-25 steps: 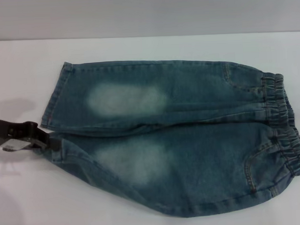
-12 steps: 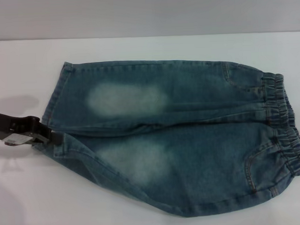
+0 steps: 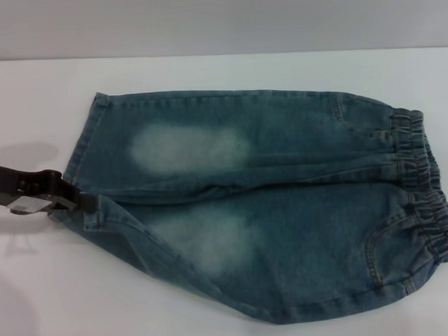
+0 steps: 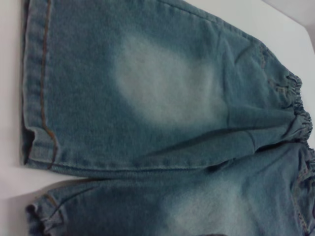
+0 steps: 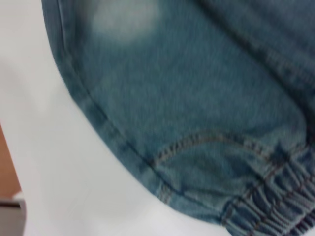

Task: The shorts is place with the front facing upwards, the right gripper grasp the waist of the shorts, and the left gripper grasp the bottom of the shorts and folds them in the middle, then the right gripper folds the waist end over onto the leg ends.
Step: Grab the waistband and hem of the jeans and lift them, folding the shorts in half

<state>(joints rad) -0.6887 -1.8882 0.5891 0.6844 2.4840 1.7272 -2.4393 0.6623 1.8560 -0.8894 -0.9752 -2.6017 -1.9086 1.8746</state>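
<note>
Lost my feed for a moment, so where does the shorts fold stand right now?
Done: the shorts lie flat, front up, on the table. In hand: the left hand is at the near leg's hem, which is bunched. Left: the right hand is out of view at the waist end, and both folds remain.

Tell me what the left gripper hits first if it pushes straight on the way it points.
The left gripper points slantwise down toward the shorts; it likely meets the near leg's hem, apparently already touching.

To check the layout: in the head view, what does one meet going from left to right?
Left gripper → leg ends → faded patches → waist end, all on the white table.
</note>
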